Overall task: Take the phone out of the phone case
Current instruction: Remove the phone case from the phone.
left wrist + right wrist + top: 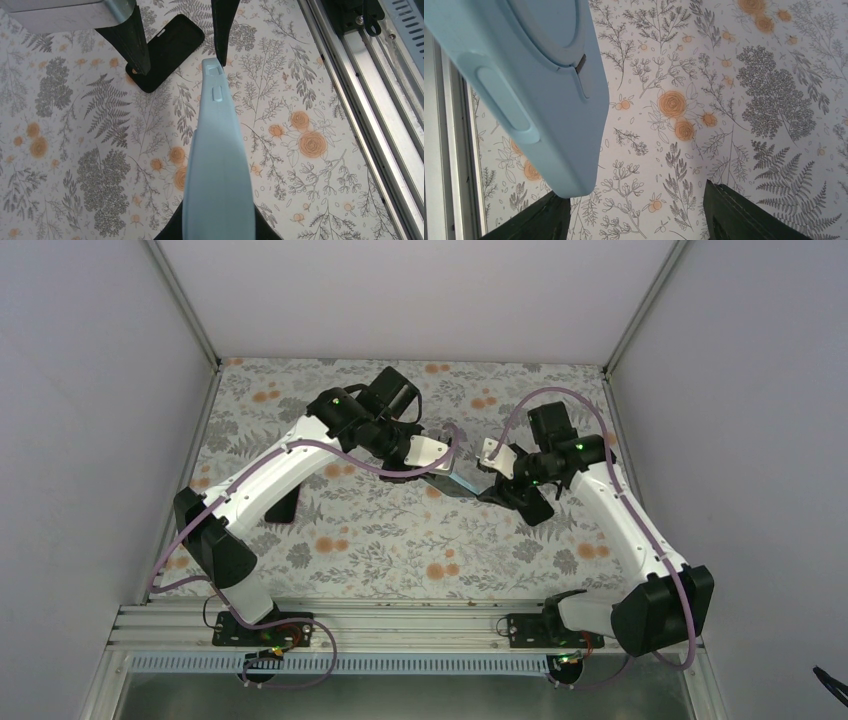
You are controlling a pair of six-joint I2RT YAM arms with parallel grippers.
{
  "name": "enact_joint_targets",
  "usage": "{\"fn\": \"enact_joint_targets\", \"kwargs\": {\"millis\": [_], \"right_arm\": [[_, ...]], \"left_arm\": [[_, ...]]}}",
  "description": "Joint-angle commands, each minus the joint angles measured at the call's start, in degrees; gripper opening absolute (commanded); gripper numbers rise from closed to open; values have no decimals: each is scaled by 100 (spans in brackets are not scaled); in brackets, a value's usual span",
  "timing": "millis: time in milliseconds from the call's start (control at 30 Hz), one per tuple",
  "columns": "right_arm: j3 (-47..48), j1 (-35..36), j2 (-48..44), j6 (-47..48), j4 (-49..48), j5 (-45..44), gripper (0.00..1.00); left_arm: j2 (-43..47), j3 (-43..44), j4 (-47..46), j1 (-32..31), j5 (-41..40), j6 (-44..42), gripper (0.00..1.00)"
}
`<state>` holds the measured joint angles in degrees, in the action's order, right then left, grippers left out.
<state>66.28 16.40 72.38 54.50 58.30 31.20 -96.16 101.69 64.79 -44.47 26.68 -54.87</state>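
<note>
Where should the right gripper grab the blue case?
Probably the free end of the blue case, pinched across its flat faces, coming from opposite the left gripper, which clamps the other end. The right gripper stands open around that end.

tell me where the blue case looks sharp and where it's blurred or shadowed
Left wrist: blue case evenly lit, side buttons crisp, near end slightly soft. Right wrist: the case looms close, edges a little soft, floral cloth behind sharp. Top external: soft even light, no glare, the case only a small sliver.
</note>
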Motion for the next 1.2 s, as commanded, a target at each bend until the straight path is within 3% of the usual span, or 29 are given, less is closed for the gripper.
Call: {"fn": "enact_joint_targets", "kwargs": {"millis": [0,433,800,1000,1167], "right_arm": [[236,-48,-11,-38,-119,-80,69],[299,-54,-72,-380,-864,-117,66],[-8,-56,-83,-984,-2436,-602,66],[51,26,77,-1433,-2943,159,69],[498,499,532,-1500,-2567,1279,72]], "left_arm": [[144,164,-173,-2,201,-32,2],[90,273,-83,-27,467,-41,2],[-22,556,258,-44,1323,-119,2],[-253,1080,569,-33,2192,-169,2],[-409,1497,644,-16,2314,-156,2]]}}
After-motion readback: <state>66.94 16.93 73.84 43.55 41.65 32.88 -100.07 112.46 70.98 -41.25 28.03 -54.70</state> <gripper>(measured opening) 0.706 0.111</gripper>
